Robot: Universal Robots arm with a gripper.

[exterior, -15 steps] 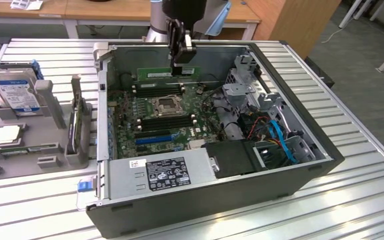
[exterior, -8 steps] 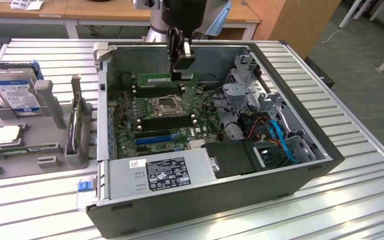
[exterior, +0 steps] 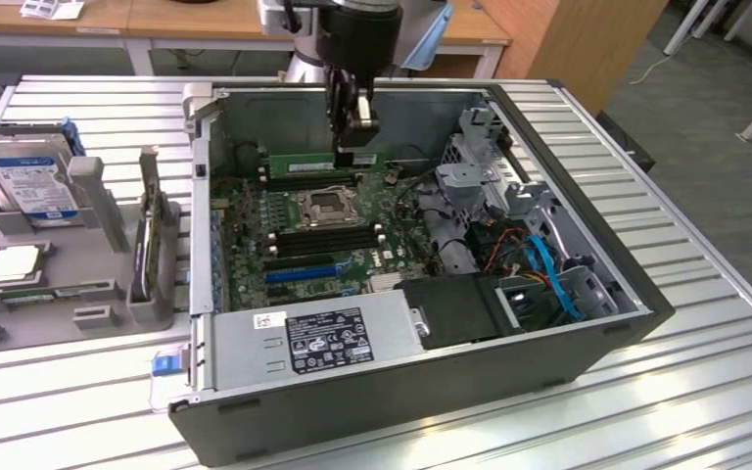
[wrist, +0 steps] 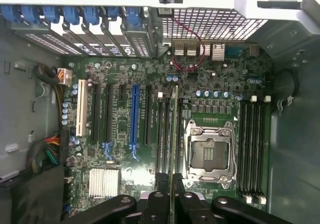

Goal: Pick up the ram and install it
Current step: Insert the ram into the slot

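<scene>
Now gripper [exterior: 353, 143] pinched ram [exterior: 303, 157] on edge, over slots [wrist: 162, 134] beside CPU socket [wrist: 210, 151]. Risk: if it sat skewed or off slot line, push could've jammed it, chipped edge, flexed mobo [wrist: 120, 82]

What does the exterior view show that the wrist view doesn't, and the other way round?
Exterior view: a hard drive and a silver processor chip on grey holders beside the computer case, plus the slatted table. Wrist view: a row of blue clips and a red wire. Both: the gripper holding the ram over the motherboard, and the empty processor socket.
</scene>
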